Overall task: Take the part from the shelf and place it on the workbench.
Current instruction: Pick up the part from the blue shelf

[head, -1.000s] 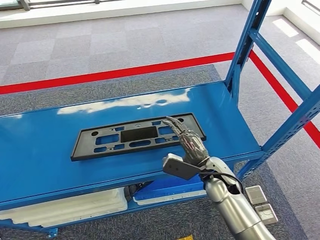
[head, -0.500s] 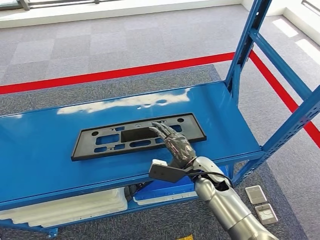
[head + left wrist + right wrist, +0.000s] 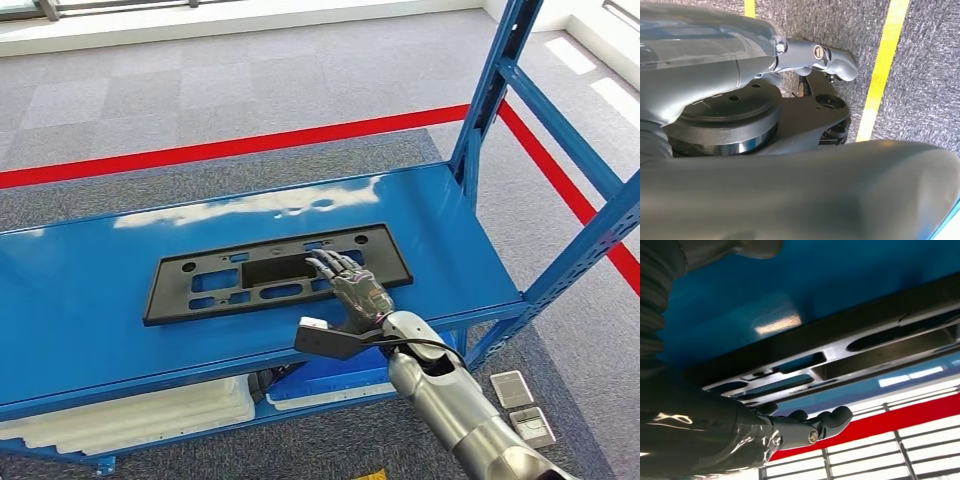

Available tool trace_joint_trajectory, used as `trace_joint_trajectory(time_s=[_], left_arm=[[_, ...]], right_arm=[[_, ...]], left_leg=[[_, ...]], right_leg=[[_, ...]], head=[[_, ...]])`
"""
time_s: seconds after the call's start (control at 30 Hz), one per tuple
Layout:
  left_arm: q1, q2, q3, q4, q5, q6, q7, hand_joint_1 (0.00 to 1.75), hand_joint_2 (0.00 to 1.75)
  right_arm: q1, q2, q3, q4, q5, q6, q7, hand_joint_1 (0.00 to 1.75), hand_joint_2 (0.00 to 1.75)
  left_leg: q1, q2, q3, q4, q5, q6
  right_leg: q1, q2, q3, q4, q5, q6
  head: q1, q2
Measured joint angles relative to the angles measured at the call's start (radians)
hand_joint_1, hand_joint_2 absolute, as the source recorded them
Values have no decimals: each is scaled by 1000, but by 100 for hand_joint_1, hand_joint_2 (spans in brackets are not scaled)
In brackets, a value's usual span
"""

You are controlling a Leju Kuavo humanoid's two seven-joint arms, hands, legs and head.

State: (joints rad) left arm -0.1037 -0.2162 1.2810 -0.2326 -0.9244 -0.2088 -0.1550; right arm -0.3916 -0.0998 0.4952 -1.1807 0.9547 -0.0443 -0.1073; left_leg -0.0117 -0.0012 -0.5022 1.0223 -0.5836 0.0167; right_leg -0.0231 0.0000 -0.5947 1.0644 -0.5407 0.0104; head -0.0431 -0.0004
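Head view: we see the black part (image 3: 275, 273) lying flat on the blue shelf (image 3: 90, 320). Our right hand (image 3: 355, 290) reaches over its right portion, fingers (image 3: 328, 262) spread and holding nothing; whether they touch, we cannot tell.

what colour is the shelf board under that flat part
Glossy blue shelf board, under the flat black slotted part; clearest in the head view.

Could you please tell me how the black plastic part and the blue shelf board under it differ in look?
The flat black plastic part is matte and pierced with cut-outs; the glossy blue metal shelf board is solid and mirrors the window light. The part is narrow and covers only the middle of the much wider board. Both lie flat and long, side to side.
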Motion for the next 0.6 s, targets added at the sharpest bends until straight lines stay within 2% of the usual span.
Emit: trace_joint_trajectory(time_s=[0.37, 0.5, 0.6], left_arm=[[0, 0, -12, 0, -16, -1, -11, 0, 0], [0, 0, -18, 0, -26, -2, -16, 0, 0], [0, 0, -19, 0, -27, -2, -19, 0, 0]], right_arm=[[-51, 0, -81, 116, 86, -78, 8, 1, 175], [-59, 0, -120, 140, 160, -106, 22, 175, 175], [-59, 0, -145, 153, 184, -111, 24, 175, 175]], left_leg=[[0, 0, 2, 0, 0, 0], [0, 0, 3, 1, 0, 0], [0, 0, 3, 1, 0, 0]], right_leg=[[0, 0, 3, 0, 0, 0], [0, 0, 4, 0, 0, 0], [0, 0, 4, 0, 0, 0]], head=[[0, 0], [0, 0], [0, 0]])
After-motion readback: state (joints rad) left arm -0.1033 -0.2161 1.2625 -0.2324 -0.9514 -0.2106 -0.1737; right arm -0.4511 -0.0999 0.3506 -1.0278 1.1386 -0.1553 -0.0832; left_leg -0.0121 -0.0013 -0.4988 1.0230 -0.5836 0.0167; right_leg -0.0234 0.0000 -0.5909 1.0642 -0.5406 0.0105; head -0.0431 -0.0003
